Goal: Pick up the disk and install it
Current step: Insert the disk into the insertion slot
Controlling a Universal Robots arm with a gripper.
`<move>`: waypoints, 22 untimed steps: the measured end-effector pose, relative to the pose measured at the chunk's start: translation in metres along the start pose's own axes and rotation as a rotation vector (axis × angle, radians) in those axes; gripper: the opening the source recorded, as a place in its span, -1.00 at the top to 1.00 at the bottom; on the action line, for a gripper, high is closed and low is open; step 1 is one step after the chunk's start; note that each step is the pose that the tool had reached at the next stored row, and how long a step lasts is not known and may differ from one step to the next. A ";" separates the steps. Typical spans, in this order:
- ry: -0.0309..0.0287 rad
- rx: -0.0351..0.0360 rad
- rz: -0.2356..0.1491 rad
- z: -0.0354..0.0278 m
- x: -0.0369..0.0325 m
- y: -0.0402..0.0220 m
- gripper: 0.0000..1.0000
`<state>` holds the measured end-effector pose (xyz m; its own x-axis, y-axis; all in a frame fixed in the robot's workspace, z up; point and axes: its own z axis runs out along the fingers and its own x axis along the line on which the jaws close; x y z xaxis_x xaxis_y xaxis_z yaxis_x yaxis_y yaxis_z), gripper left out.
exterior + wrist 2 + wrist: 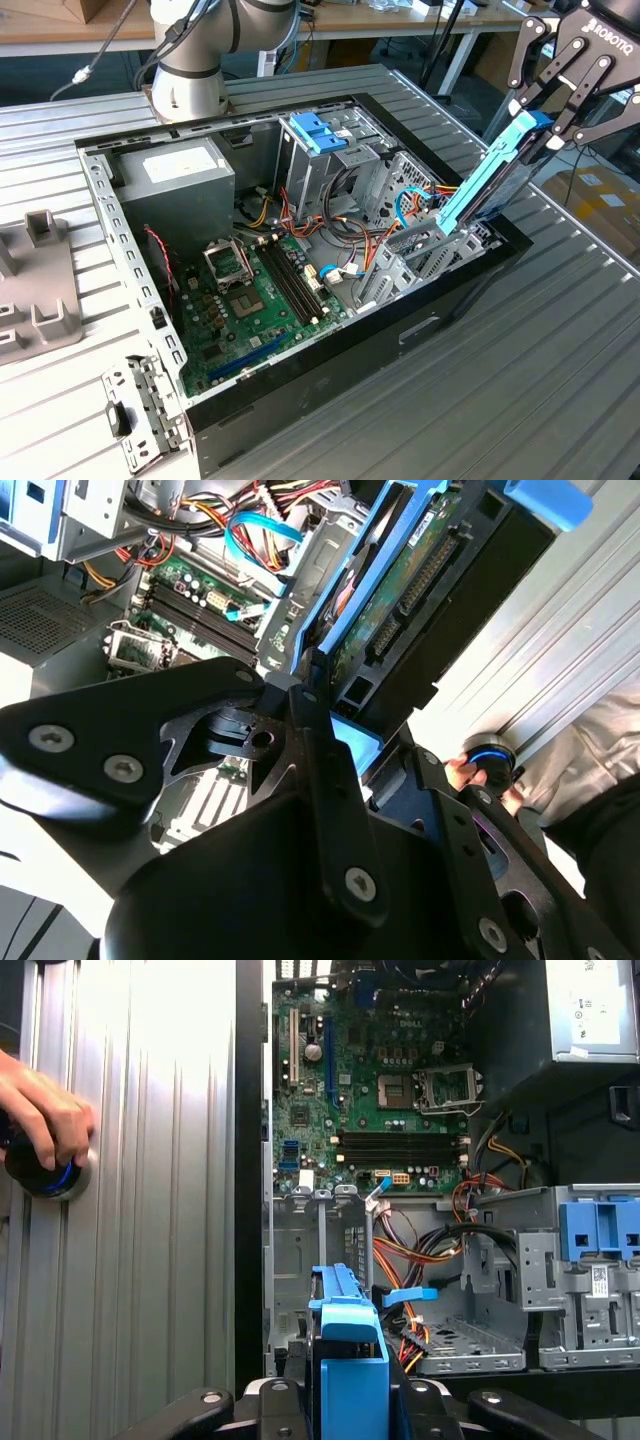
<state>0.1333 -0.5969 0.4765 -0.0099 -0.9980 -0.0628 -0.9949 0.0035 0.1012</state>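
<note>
Gripper (545, 125) clamped on disk (480, 185) at top blue tab. Disk stood tilted, lower end at drive cage (420, 255) by case (330, 390) edge, exterior view's right. I judged it rigid, moderately heavy, shock-sensitive; plastic rails slick, so hold rails, not circuit board.

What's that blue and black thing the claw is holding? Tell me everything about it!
That is the disk, a flat rectangular hard drive: dark body, bright blue plastic rails, a blue tab at its top end. The second wrist view shows a green circuit board on one face. The claw is shut on its top end. It tilts steeply, lower end reaching down to the grey metal cage in the open computer case; whether they touch I cannot tell.
</note>
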 end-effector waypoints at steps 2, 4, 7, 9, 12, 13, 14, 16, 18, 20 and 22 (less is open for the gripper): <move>0.0000 0.0000 0.000 0.0003 0.0000 0.0024 0.26; 0.0000 0.0000 0.000 0.0007 0.0001 0.0066 0.26; 0.0001 0.0000 0.000 0.0011 0.0002 0.0100 0.26; 0.0000 0.0000 0.000 0.0013 0.0002 0.0110 0.26; 0.0000 0.0000 0.000 0.0017 0.0002 0.0127 0.26; 0.0001 0.0000 0.000 0.0018 0.0003 0.0134 0.26; 0.0001 0.0000 0.000 0.0020 0.0004 0.0144 0.26; 0.0000 0.0000 0.000 0.0023 0.0005 0.0156 0.26; 0.0000 0.0000 0.000 0.0025 0.0006 0.0171 0.26; 0.0000 0.0000 0.000 0.0030 0.0008 0.0184 0.26; 0.0002 0.0000 0.000 0.0035 0.0009 0.0210 0.26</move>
<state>0.1121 -0.5976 0.4751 -0.0098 -0.9980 -0.0626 -0.9949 0.0035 0.1013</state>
